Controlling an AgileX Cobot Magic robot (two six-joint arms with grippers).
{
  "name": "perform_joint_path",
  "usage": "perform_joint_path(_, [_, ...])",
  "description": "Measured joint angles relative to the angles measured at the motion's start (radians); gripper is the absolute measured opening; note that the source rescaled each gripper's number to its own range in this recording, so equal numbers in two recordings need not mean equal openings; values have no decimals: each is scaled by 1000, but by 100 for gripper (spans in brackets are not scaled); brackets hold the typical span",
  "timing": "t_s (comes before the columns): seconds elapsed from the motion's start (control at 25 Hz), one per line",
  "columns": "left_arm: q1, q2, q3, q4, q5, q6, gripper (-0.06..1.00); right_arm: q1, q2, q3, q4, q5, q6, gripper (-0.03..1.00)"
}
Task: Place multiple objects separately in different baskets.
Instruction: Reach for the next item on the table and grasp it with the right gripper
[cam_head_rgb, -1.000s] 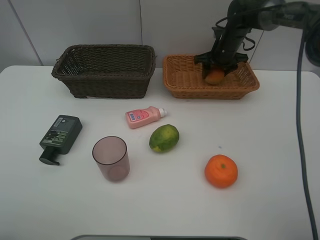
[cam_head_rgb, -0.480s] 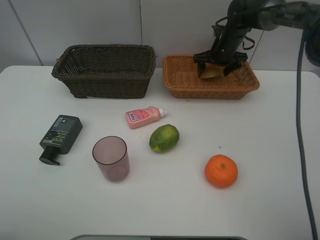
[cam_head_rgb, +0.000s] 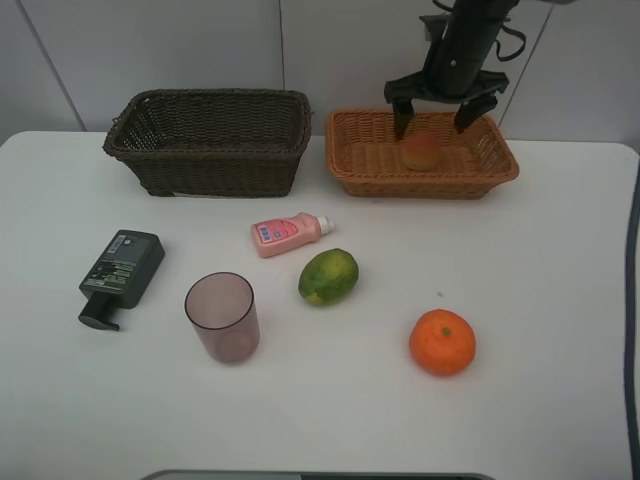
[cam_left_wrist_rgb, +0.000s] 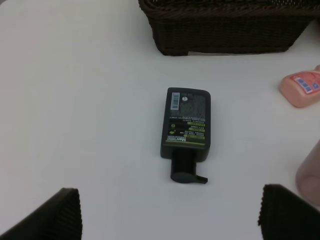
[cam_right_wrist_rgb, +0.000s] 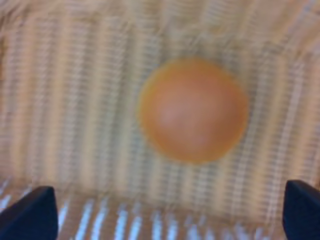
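Red-yellow peach (cam_head_rgb: 421, 151) rests inside the orange-tan basket (cam_head_rgb: 420, 185), right of the dark brown basket (cam_head_rgb: 220, 170)

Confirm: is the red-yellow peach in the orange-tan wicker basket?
In: the red-yellow peach lies on the orange-tan wicker basket floor, right gripper fingers open above it.

A: White counter (cam_head_rgb: 540, 260), what's sitting on it?
B: Dark basket (cam_head_rgb: 215, 175) back left, tan basket (cam_head_rgb: 420, 185) just beside it. Nearer us: pump bottle (cam_head_rgb: 120, 275) lying flat, pink bottle (cam_head_rgb: 288, 233) on its side, cup (cam_head_rgb: 222, 317) upright, green fruit (cam_head_rgb: 328, 276), orange (cam_head_rgb: 442, 342).
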Motion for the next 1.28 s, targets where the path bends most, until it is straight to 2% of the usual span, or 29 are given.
perform_joint_path(0.28, [0, 0, 0, 0, 0, 0, 92, 50, -305, 439, 2, -138, 69, 100])
perform_joint_path(0.48, [0, 0, 0, 0, 0, 0, 92, 97, -538, 755, 4, -247, 177, 100])
perform_joint_path(0.68, [0, 0, 0, 0, 0, 0, 92, 166, -705, 986, 12, -293, 289, 100])
perform_joint_path(0.84, [0, 0, 0, 0, 0, 0, 92, 251, -754, 1089, -7, -297, 384, 100])
perform_joint_path(1.08, [0, 0, 0, 0, 0, 0, 92, 345, -756, 1125, -52, -301, 518, 100])
perform_joint_path(1.28, [0, 0, 0, 0, 0, 0, 92, 405, -756, 1143, -59, -324, 559, 100])
